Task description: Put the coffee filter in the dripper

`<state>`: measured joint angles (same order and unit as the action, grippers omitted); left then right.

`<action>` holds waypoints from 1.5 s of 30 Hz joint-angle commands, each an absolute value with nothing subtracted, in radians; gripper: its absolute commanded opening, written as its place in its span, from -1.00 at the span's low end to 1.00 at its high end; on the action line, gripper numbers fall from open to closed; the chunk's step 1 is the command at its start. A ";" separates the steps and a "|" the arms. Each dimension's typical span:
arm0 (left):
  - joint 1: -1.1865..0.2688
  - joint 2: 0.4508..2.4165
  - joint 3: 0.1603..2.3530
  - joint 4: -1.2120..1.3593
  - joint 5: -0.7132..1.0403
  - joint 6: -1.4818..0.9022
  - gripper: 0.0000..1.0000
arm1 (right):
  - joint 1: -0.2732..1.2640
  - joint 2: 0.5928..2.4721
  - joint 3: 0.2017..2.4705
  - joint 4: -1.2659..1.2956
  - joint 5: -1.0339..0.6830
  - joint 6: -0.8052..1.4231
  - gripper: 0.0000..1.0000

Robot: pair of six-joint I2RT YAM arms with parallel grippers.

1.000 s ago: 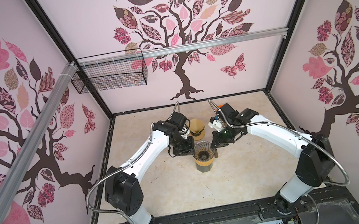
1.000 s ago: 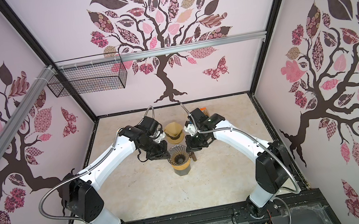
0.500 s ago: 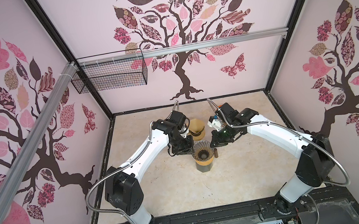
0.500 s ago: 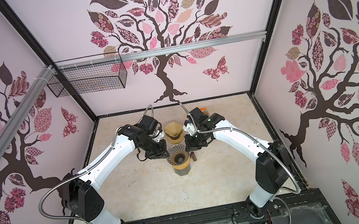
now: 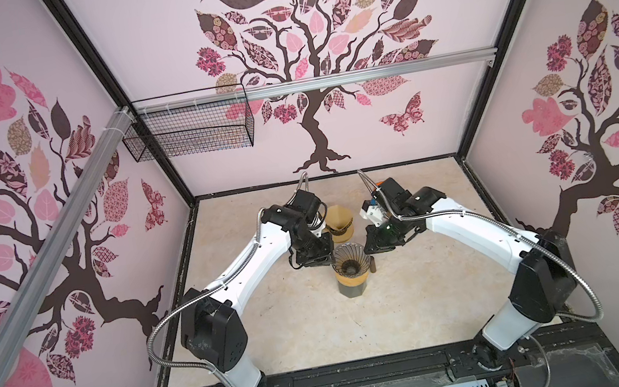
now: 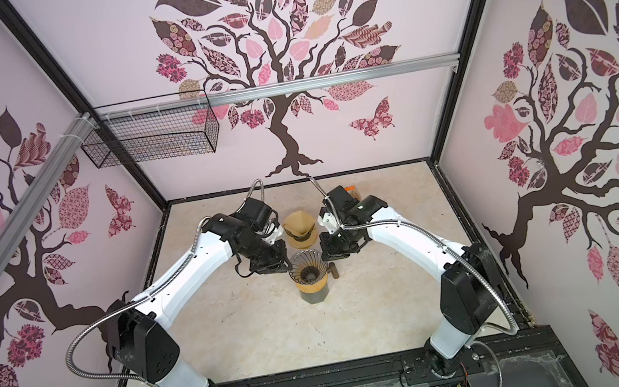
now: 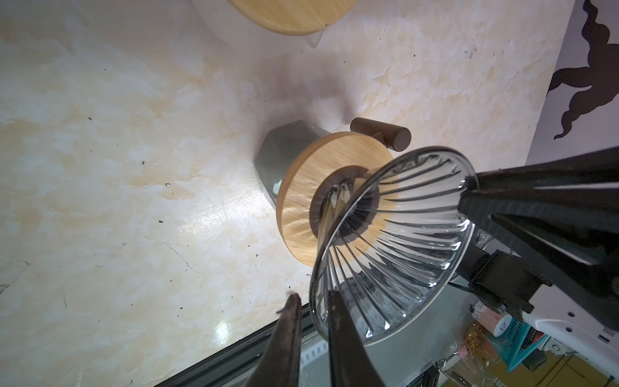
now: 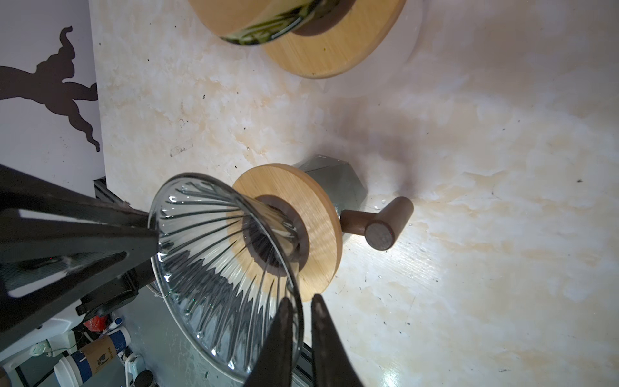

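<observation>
Filter [image 5: 339, 217] sits just behind dripper [image 5: 348, 259], untouched. Thin paper, likely light, floppy, creases easily; pinch top edge gently. Left pincer [image 7: 312, 295] and right pincer [image 8: 301, 297] barely parted astride dripper rim, gripping nothing.

Dripper [image 7: 395, 241]: clear glass, radial ribbed lines. Collar [image 7: 308, 187]: light bamboo grain. Handle [image 7: 382, 134]: dark brown. Server [image 7: 281, 157]: smoky grey-green. Coffee filters [image 5: 336, 215]: tan paper. Tabletop [image 7: 134, 134]: cream marble veining, dark specks. Walls [image 5: 157, 37]: pale pink, brown tree decals, pink patterned leaves. Wire basket [image 5: 189, 137]: black. Arms [image 5: 255, 262]: white, black joints.
</observation>
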<state>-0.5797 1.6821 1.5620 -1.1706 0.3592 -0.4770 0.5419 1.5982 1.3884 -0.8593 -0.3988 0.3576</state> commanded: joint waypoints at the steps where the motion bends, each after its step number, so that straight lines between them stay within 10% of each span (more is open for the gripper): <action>1: -0.566 1.658 1.636 -1.200 0.337 -0.458 -0.63 | 0.540 1.580 1.437 -0.893 -0.382 0.343 -0.69; 12: -0.542 1.548 1.685 -1.233 0.185 -0.379 -0.56 | 0.482 1.550 1.508 -0.922 -0.354 0.339 -0.59; 27: -0.539 1.319 1.582 -1.039 0.059 -0.337 0.93 | 0.252 1.610 1.583 -0.785 -0.190 0.399 -0.44; 45: -0.535 1.188 1.403 -0.858 0.246 -0.439 0.96 | 0.202 1.971 1.851 -0.779 -0.081 0.265 -0.72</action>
<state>-0.5407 1.2049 1.4368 -0.8852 0.1959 -0.4187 0.2077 1.9045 1.7813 -0.7483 -0.1303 0.3374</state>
